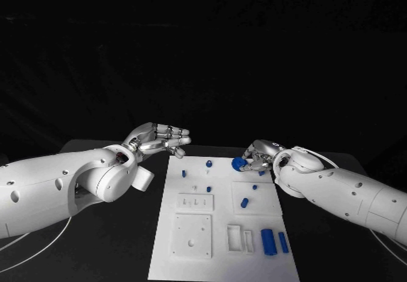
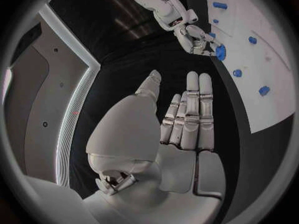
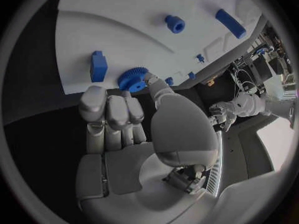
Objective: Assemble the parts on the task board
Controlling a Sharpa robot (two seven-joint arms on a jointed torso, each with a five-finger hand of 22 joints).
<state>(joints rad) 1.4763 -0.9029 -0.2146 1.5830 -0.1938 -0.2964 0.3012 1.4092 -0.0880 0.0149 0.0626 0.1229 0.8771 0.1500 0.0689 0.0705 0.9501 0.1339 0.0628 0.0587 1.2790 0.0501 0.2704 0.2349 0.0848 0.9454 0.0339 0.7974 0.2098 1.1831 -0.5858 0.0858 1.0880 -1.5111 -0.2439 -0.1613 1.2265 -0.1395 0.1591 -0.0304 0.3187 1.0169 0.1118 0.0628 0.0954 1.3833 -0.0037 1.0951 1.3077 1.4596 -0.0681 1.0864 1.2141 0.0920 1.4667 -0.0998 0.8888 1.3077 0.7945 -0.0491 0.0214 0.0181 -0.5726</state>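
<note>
Gear (image 1: 239, 163), the small blue toothed one, is pinched between the thumb and fingertips of the right hand (image 1: 257, 160), right at the far right edge of the white task board (image 1: 222, 258). A blue block (image 3: 97, 66) sits on the board just beside the gear in the right wrist view. Left hand (image 1: 159, 140) hovers off the board's far left corner, fingers stretched out and holding nothing. Nearer on the board, two blue cylinders (image 1: 273, 241) lie side by side, with a few small blue pegs (image 1: 244, 202) scattered around the middle.
</note>
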